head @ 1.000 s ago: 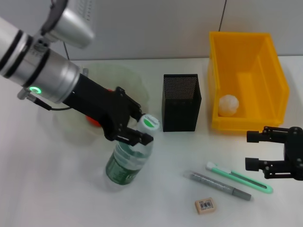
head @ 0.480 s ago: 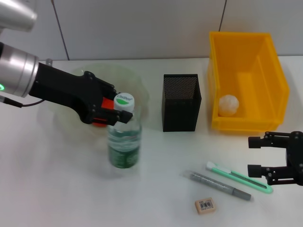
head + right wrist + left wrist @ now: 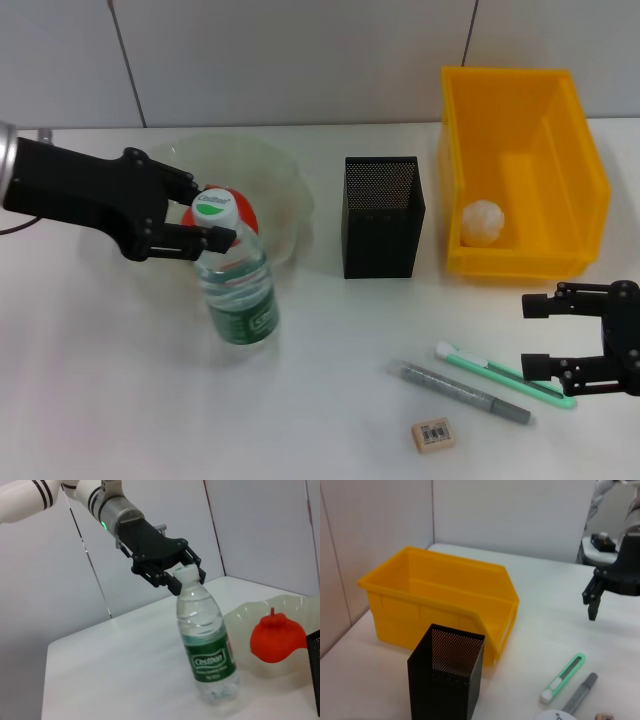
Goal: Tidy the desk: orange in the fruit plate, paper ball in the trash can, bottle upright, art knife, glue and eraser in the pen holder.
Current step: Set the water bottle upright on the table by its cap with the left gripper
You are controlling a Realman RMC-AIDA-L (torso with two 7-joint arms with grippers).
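Well, the bottle [image 3: 236, 290] hung tilted over the white desk [image 3: 120, 400], green label facing out, just in front of the fruit plate [image 3: 275, 180]. The left gripper [image 3: 200, 218] sat up at the bottle's cap [image 3: 214, 205], fingers closed on either side of it; from the right wrist view the fingers [image 3: 186, 562] looked clamped on the cap rather than parted around it, so the bottle read as held. Behind the bottle, the orange [image 3: 245, 212] lay in the fruit plate, mostly hidden by the cap from the head view but plain in the right wrist view.

Over in the middle, the black mesh pen holder [image 3: 383, 215] stood upright, and just right of it the yellow trash can [image 3: 520, 180] held the paper ball [image 3: 483, 222] on its floor.

Down on the near side, three things lay flat on the desk: the green art knife [image 3: 505, 374], the grey glue stick right beside it and roughly parallel, and the eraser [image 3: 434, 434] a touch nearer, apart from both.

The right gripper [image 3: 548, 333] hovered at the near right, jaws wide apart, its lower finger well clear of the right end of the art knife, holding nothing. It did not touch the knife.
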